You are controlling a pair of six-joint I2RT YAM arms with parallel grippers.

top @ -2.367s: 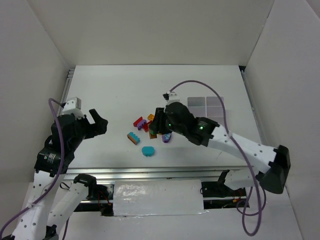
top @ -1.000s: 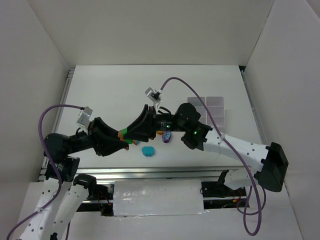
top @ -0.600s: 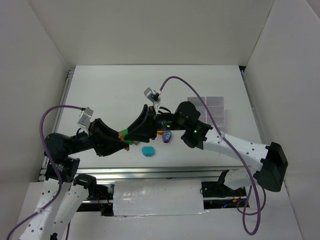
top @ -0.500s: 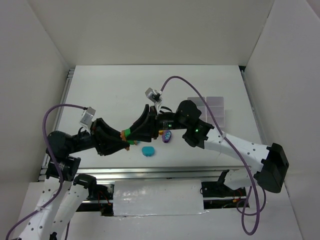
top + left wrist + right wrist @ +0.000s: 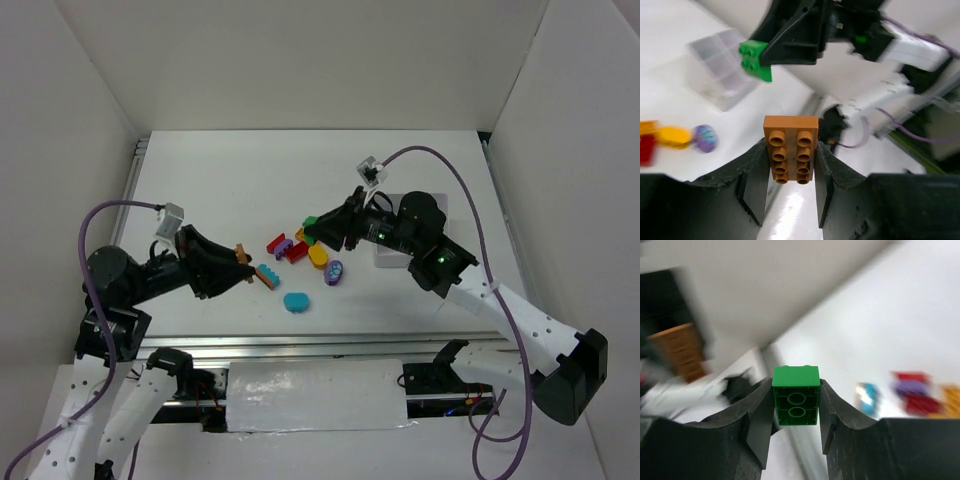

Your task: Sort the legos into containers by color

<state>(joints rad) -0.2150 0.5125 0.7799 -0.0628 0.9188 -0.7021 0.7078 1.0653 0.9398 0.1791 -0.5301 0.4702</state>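
Left wrist shows orange lego (image 5: 790, 148) clamped inside left gripper (image 5: 788, 167), green lego (image 5: 755, 60) inside right gripper (image 5: 796, 407).

The black right arm (image 5: 445, 265) covers the small white plastic tray (image 5: 388, 260). Little coloured plastic bricks (image 5: 296, 250) block the middle; there is room behind them.

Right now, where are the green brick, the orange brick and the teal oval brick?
green brick (image 5: 795, 402), right wrist view, middle of its underside.
orange brick (image 5: 791, 150), left wrist view, middle of its studded face.
teal oval brick (image 5: 296, 301), top external view, middle of its top.
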